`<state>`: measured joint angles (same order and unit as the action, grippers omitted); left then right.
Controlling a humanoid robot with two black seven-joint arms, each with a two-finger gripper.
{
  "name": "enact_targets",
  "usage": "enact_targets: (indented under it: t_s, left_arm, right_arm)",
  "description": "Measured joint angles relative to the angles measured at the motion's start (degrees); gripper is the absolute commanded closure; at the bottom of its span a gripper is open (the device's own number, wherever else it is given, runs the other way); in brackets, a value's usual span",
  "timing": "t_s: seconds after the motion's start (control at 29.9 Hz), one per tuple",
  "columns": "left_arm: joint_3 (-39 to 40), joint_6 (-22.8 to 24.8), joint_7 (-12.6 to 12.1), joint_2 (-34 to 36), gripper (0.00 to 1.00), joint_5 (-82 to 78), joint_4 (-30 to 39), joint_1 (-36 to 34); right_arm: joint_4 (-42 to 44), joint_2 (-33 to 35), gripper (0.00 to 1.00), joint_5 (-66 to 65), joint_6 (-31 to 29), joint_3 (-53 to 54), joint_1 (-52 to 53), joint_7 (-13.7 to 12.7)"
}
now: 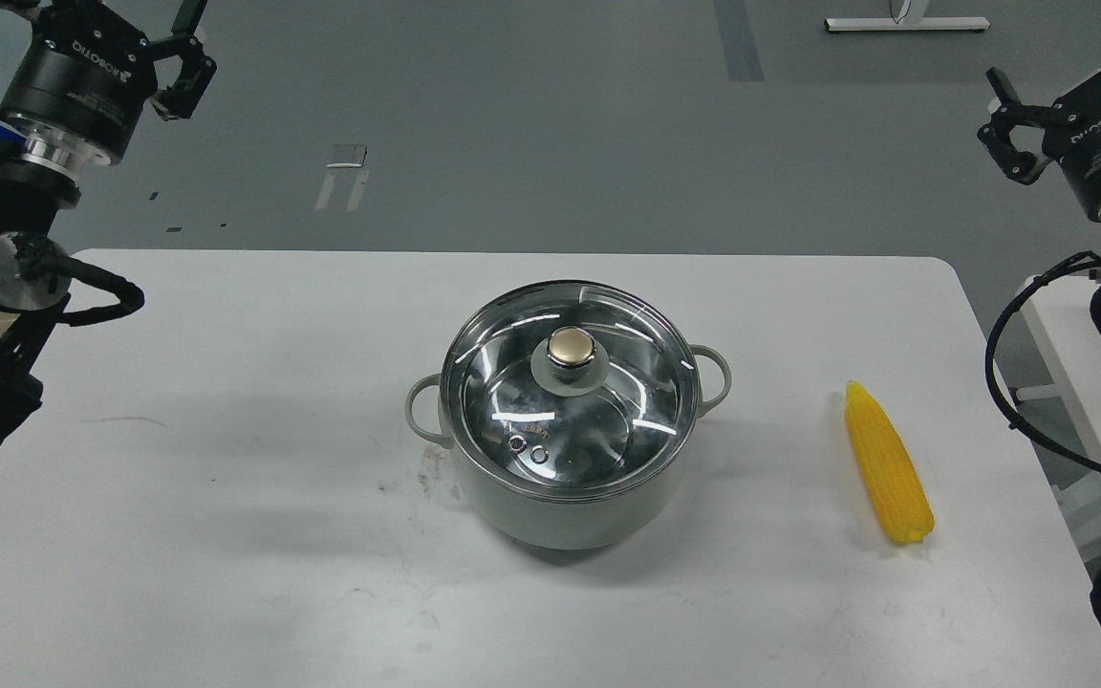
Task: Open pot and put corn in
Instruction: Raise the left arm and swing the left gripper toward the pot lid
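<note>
The pale grey-green pot [565, 511] stands at the middle of the white table [226, 430], with a loop handle on each side. Its round glass lid [570, 392] with a gold knob [571, 348] sits on it, and the shiny steel inside shows through the glass. The yellow corn [887, 465] lies on the table to the right of the pot, its pointed end facing away from me. My left gripper [106, 10] hangs open at the top left, off the table. My right gripper [1062, 46] is open at the top right, above and behind the corn. Neither holds anything.
Grey floor lies beyond the table's far edge. A second white surface [1076, 354] stands to the right of the table, behind my right arm's black cables [1019, 401]. A faint dark smudge [421, 473] marks the table left of the pot.
</note>
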<state>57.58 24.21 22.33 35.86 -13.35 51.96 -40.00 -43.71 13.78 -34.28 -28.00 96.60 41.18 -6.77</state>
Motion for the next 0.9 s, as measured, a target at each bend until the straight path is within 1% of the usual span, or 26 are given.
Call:
enact_targets:
  t_s: [0.17, 0.37, 0.54, 0.64, 0.74, 0.77, 0.8, 0.84, 0.9]
  left_arm:
    - [-0.2, -0.6, 0.2, 0.3, 0.02, -0.5, 0.0, -0.4]
    - [-0.2, -2.4, -0.1, 0.3, 0.02, -1.1, 0.0, -1.0]
    - [-0.4, -0.4, -0.8, 0.4, 0.02, -1.3, 0.2, -1.1]
    - [-0.4, 0.2, -0.8, 0.3, 0.03, -2.3, 0.5, -1.1]
    - [-0.5, 0.3, -0.7, 0.4, 0.04, -8.8, 2.2, -1.3]
    - [-0.5, 0.3, -0.6, 0.7, 0.04, -12.7, 3.6, -1.5]
    - [-0.5, 0.0, -0.6, 1.2, 0.07, -16.7, 5.1, -1.6]
    - [-0.4, -0.2, -0.5, 1.7, 0.08, -20.6, 6.7, -1.6]
    - [-0.1, -1.2, -0.4, 2.7, 0.08, -29.1, 10.7, -1.6]
  right_arm:
    - [1.1, -0.1, 0.0, 0.0, 0.0, 0.0, 0.6, 0.0]
    - [1.1, 0.1, 0.0, 0.0, 0.0, 0.1, 1.2, -0.1]
    - [0.3, 0.2, 0.0, 0.2, 0.0, 0.0, 1.3, -0.5]
    - [0.1, 0.2, 0.0, 0.4, 0.0, 0.0, 1.3, -0.5]
    - [0.1, 0.2, 0.0, 0.5, 0.0, 0.1, 1.3, -0.5]
    - [0.1, 0.2, 0.0, 0.6, 0.0, 0.1, 1.3, -0.5]
    - [0.1, 0.2, 0.0, 0.8, 0.0, 0.1, 1.3, -0.5]
    - [0.1, 0.2, 0.0, 1.0, 0.0, 0.1, 1.2, -0.5]
    - [0.1, 0.5, 0.0, 2.0, 0.0, 0.2, 1.0, -0.5]
